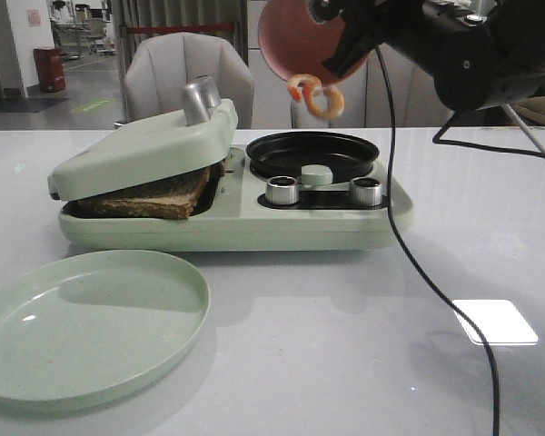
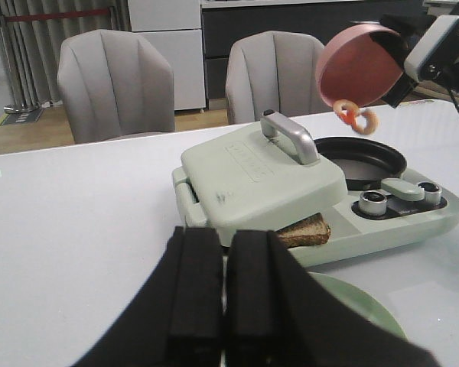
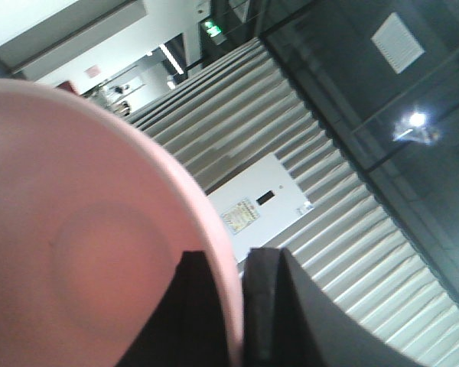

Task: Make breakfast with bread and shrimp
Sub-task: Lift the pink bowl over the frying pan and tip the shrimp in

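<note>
Over table, tipped pink bowl spills shrimp.

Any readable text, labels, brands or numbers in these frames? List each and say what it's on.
None can be read.
Raised lettering on the lid of the sandwich maker: too blurred to read.
Sticker on the white wall panel behind the pink bowl: too small.
Green sign near the ceiling: blurred.
Pink notice on the far wall: illegible.
</note>
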